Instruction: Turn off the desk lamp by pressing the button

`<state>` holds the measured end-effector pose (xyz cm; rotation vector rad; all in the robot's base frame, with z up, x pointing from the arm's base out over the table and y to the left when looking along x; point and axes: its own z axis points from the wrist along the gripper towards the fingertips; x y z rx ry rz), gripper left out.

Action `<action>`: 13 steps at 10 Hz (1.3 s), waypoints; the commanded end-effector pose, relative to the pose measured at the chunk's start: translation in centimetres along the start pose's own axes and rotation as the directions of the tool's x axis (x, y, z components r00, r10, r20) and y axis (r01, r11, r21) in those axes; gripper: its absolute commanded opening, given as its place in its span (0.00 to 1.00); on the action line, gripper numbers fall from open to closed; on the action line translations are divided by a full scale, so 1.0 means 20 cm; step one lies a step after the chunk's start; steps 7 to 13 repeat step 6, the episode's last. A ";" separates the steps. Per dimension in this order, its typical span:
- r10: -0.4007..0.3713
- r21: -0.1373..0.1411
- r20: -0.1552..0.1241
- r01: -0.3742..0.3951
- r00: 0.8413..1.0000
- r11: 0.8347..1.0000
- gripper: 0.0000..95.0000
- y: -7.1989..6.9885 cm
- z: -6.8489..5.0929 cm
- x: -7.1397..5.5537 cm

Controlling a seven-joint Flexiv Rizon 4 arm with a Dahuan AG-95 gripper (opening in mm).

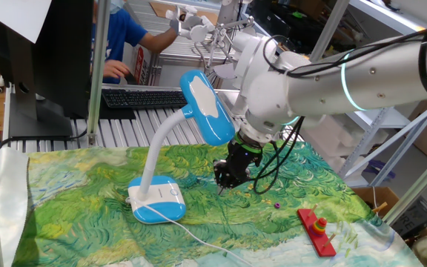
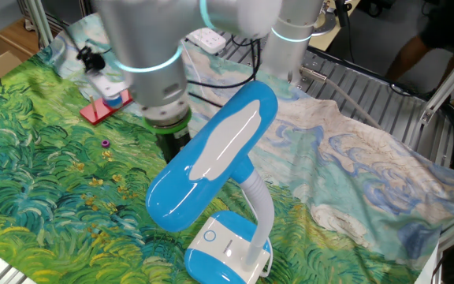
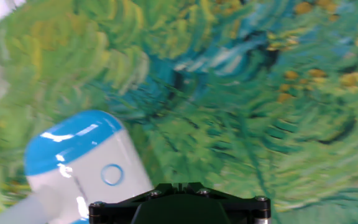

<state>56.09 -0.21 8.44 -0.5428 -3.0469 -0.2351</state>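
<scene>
Hand view shows the desk lamp (image 3: 79,165) base low on the left, white top w/ a blue rim, and the button (image 3: 112,175) is the small ring mark on that white top. The fingers can't be seen in this view, only the black bar of the hand at the bottom edge. From one fixed view the gripper (image 1: 224,180) points down at the green painted cloth (image 1: 288,193), beside the lamp base (image 1: 156,202) and apart from it, w/ the blue lamp head (image 1: 207,107) up by the arm's wrist. The tips come down to one closed point w/ no gap, and the hand holds nothing. The other fixed view hides the tips behind the lamp head, so no help there. I think the step now is lining up: getting the closed tip over the button, not pressing yet. Next move, I'd guess, needs a slide across toward the base till the tip sits right above the ring mark, then a short, soft push straight down. The mark is tiny next to the base, so aim matters. A red block (image 1: 316,228) lies far off near the cloth's edge, not in the way.
</scene>
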 end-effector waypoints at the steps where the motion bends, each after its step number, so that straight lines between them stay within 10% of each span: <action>1: -0.009 0.021 0.000 0.009 1.000 1.000 0.00 -0.03 -0.03 0.02; 13: -0.006 0.045 0.006 0.006 1.000 0.999 0.00 -0.04 -0.03 0.03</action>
